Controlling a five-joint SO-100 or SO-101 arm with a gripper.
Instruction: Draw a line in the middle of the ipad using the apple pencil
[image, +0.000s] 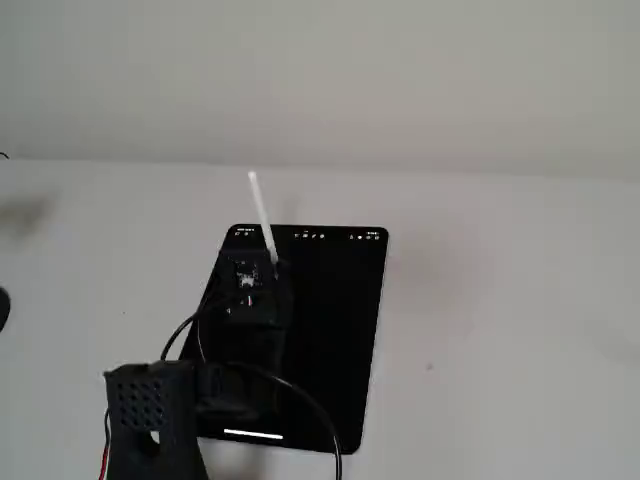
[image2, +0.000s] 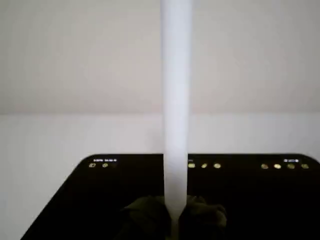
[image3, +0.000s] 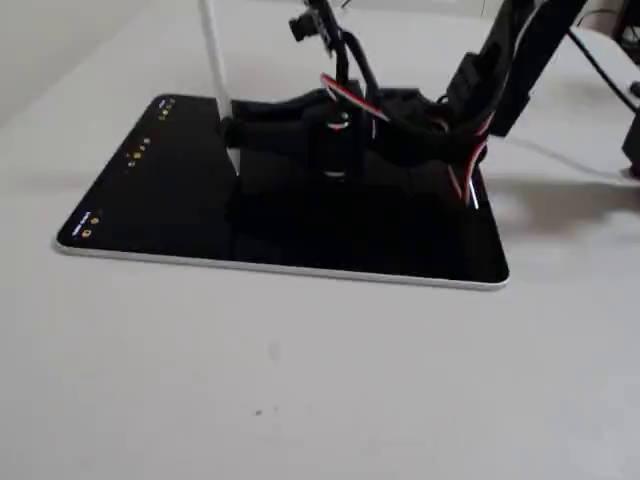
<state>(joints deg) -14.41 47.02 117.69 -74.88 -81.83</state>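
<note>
A large, flat rectangular tablet with a glossy black glass screen and a thin pale metal edge (image: 340, 340) lies on the matte white tabletop (image: 500, 300). It is the landmark here. Tiny yellowish toolbar icons glow along its far short side in the wrist view (image2: 204, 165).

Over the tablet's left half, as a fixed view shows it, stretches the black plastic robot arm (image: 245, 330). Its two-finger gripper (image: 270, 272) is clenched around a slim, smooth white cylindrical stylus (image: 261, 210). The stylus stands nearly upright, leaning slightly, with its upper end rising past the tablet's far edge. Its lower end sits down at the screen near the toolbar side, but I cannot tell whether the tip touches the glass.

In the wrist view the stylus (image2: 176, 100) is a pale, blurred column, with a dark reflection at its foot.

Red and white wires (image3: 465, 165) loop along the arm above the tablet's middle. No white stroke is visible on the dark screen.
</note>
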